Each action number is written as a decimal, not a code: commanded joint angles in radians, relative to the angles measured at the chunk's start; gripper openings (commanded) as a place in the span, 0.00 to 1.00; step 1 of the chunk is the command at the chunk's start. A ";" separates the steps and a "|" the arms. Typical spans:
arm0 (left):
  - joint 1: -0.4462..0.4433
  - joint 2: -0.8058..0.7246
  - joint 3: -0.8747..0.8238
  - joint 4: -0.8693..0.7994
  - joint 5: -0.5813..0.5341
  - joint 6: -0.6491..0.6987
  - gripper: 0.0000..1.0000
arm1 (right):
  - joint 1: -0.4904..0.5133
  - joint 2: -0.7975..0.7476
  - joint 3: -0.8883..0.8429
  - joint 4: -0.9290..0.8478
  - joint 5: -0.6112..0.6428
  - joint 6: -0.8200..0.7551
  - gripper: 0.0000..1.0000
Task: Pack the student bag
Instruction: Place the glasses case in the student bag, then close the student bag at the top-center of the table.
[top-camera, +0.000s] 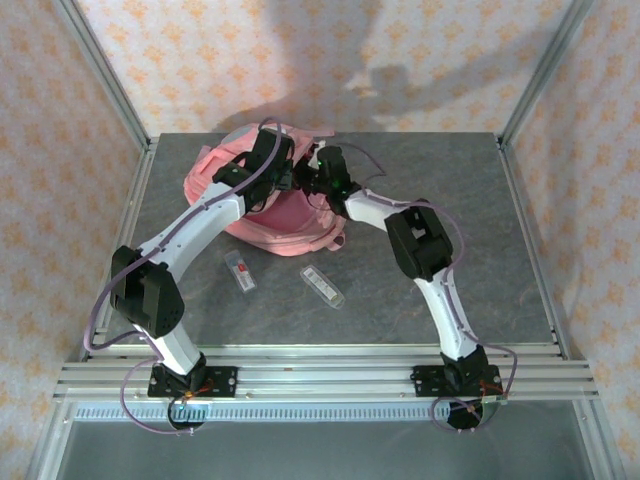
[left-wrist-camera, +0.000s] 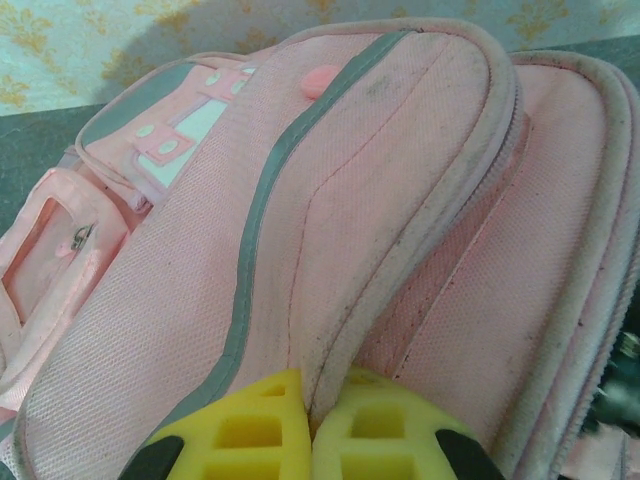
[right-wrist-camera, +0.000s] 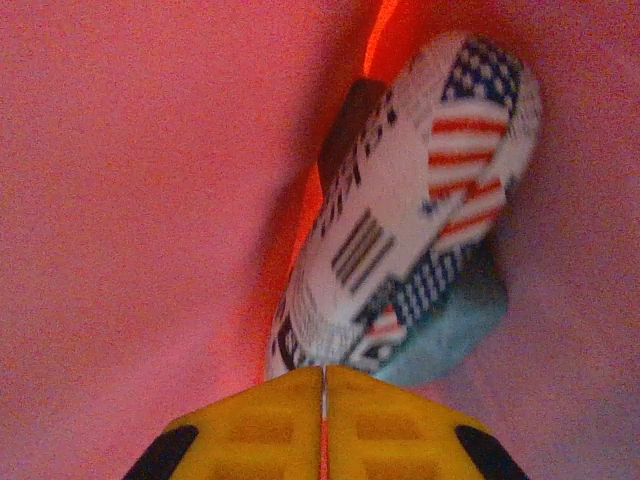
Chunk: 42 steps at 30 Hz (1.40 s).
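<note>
Left pincer (left-wrist-camera: 312, 402): fingers pressed together, pinching a raised seam of the pink backpack (left-wrist-camera: 400, 200), which spreads directly ahead of it. Right pincer (right-wrist-camera: 323, 385): pressed together inside the backpack. A flag-printed packet (right-wrist-camera: 400, 220) lies just beyond its tips. Contact unclear; the view is blurred and the packet's near end is hidden.

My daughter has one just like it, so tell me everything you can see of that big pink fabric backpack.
The big pink fabric backpack lies on the grey table, towards its far side. Woven cloth, slightly grubby, with grey piping, zip seams and a light blue-and-white front patch. The left gripper pinches the edge of one flap; the right gripper is shut inside, near a flag-printed packet.
</note>
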 joint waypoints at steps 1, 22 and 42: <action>-0.004 -0.072 0.000 0.059 0.011 -0.040 0.00 | 0.002 0.104 0.126 -0.033 0.066 0.082 0.08; -0.017 -0.060 -0.067 0.109 0.072 -0.092 0.00 | 0.038 -0.006 -0.006 0.059 -0.054 0.073 0.32; -0.191 0.418 0.453 -0.001 0.066 -0.217 0.00 | -0.073 -0.866 -0.953 -0.393 0.271 -0.389 0.37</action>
